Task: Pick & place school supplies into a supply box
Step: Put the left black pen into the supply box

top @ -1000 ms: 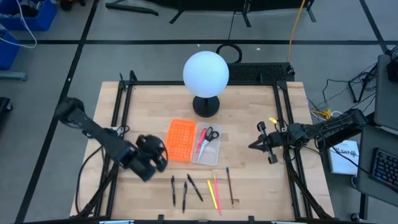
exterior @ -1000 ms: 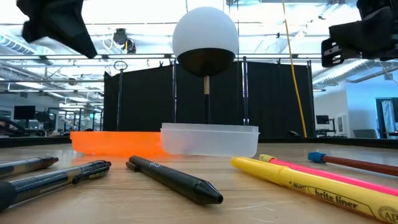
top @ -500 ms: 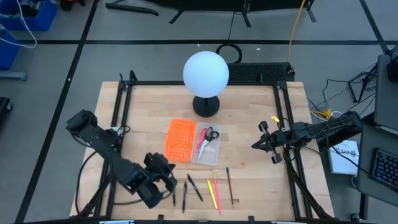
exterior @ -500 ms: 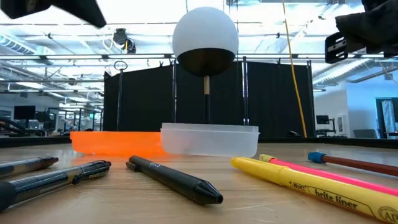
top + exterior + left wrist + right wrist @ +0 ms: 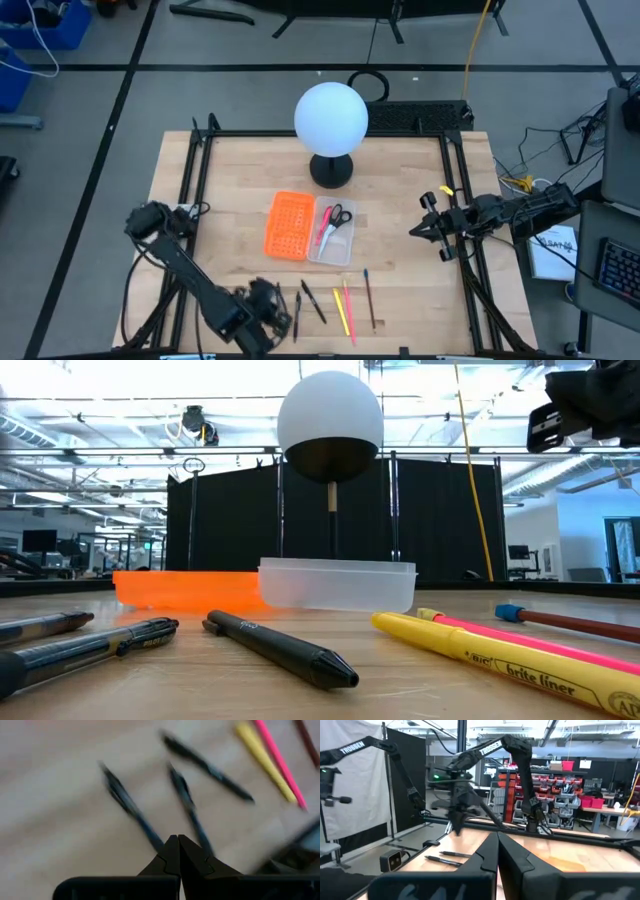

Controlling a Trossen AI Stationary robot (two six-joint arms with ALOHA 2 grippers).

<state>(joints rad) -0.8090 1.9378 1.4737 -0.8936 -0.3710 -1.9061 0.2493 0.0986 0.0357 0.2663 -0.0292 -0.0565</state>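
Observation:
The clear supply box (image 5: 334,238) (image 5: 337,585) lies mid-table with the black-and-red scissors (image 5: 338,214) and a pink-red pen (image 5: 324,233) in it. Near the table's near edge lie three black pens (image 5: 297,311) (image 5: 125,802), a yellow one (image 5: 341,312) (image 5: 500,660), a pink one (image 5: 349,306) and a brown pencil (image 5: 369,298). My left gripper (image 5: 272,305) (image 5: 175,837) is shut and hovers by the black pens. My right gripper (image 5: 415,232) (image 5: 495,836) is shut and waits in the air at the table's right side.
An orange perforated panel (image 5: 288,225) (image 5: 185,588) lies against the box's left side. A lamp with a white globe (image 5: 331,118) stands behind the box, toward the far edge. Black frame rails (image 5: 188,190) run along the table's left and right sides.
My left arm has swung from beside the orange panel toward the table's near edge, ending over the black pens, and has left the low view. My right gripper has drawn back slightly toward the right edge. The pens, box and panel have stayed put.

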